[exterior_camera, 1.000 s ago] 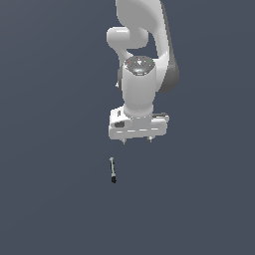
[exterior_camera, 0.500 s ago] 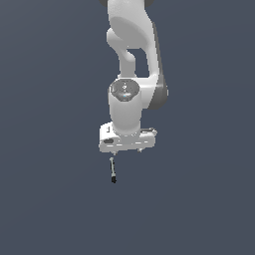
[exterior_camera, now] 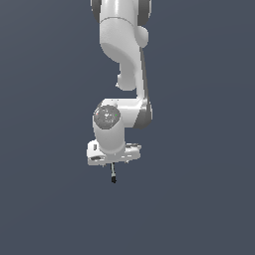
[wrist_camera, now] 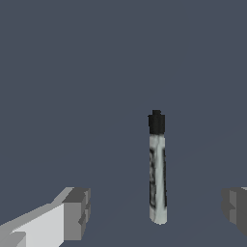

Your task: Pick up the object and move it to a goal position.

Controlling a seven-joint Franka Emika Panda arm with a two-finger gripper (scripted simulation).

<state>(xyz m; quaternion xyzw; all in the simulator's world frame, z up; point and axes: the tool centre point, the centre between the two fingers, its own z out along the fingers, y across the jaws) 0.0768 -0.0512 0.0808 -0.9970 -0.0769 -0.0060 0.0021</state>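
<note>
The object is a small thin rod, light grey at one end and black at the other, lying on the dark grey floor. In the exterior view it pokes out just below my gripper, whose white hand hangs low over it and hides its grey end. In the wrist view the rod lies between my two fingers, one fingertip on one side and the other fingertip on the other. The gripper is open and nothing touches the rod.
The white arm rises from the gripper toward the top of the exterior view. A plain dark grey floor surrounds the rod on all sides.
The arm has swung toward the exterior view's left and come down. The hand now sits right over the rod and covers its grey end. The rod has not moved.
</note>
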